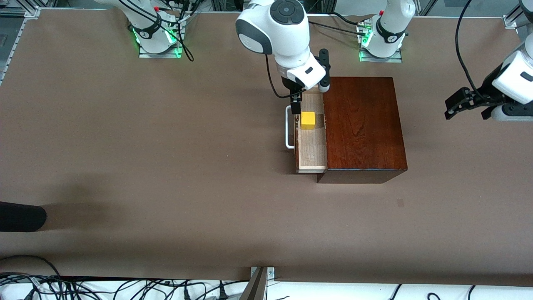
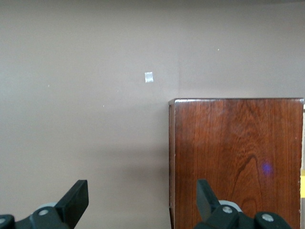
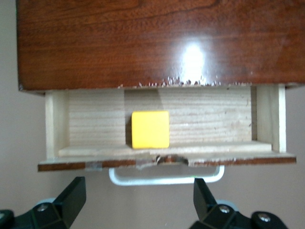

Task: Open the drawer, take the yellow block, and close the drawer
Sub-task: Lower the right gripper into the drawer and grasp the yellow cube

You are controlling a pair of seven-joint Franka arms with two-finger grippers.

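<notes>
The dark reddish-brown wooden box [image 1: 362, 125] stands mid-table. Its drawer [image 1: 310, 152] is pulled open toward the right arm's end, with the pale wood inside showing. The white bar handle [image 1: 288, 129] is on its front. The yellow block [image 1: 308, 120] lies in the drawer. My right gripper [image 1: 295, 100] is open and empty above the drawer front and handle. In the right wrist view the block [image 3: 150, 129] sits in the drawer [image 3: 95, 124], with the handle [image 3: 167, 176] between my open right gripper [image 3: 138, 191] and the drawer. My left gripper [image 1: 466, 109] is open and empty, waiting in the air toward the left arm's end.
The left wrist view shows the box top [image 2: 238, 162], bare table and a small tape mark [image 2: 148, 77] past my open left gripper [image 2: 141, 191]. A dark object [image 1: 21, 216] lies at the table edge toward the right arm's end. Cables [image 1: 125, 287] run along the front edge.
</notes>
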